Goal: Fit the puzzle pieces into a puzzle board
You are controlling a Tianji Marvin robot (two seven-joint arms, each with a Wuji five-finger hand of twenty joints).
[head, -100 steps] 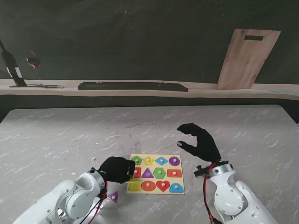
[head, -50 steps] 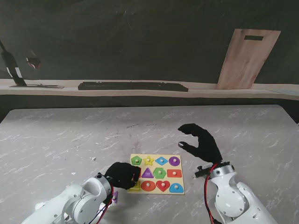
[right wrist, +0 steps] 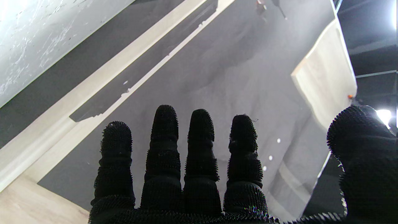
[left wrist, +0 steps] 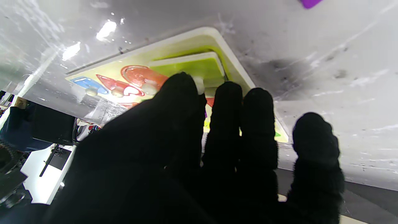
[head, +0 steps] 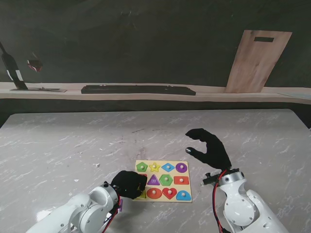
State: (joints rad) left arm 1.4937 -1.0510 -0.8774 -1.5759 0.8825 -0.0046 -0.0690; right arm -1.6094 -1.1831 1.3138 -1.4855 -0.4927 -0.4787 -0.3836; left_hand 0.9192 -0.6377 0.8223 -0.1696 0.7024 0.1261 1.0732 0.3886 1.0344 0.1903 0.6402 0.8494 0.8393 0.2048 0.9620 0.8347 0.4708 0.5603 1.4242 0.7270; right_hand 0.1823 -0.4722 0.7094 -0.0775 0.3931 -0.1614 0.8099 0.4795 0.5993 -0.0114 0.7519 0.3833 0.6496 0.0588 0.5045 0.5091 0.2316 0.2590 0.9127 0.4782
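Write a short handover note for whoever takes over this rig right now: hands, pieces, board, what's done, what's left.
Left hand: fingers down over the puzzle board's near-left corner, on the yellow-green square piece; whether it grips or just presses, I can't tell.
Right hand: open, empty, raised beside the board's right edge.
Board: purple triangle slot looks empty; other visible slots look filled, including star, heart and purple circle.
Square piece: its edge looks raised in the left wrist view, so not fully seated.
Left: seat the square; a purple piece lies off the board near the left forearm.

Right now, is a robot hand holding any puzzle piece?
The left robot hand pinches the yellow-green square piece by its white knob. The right robot hand holds nothing.
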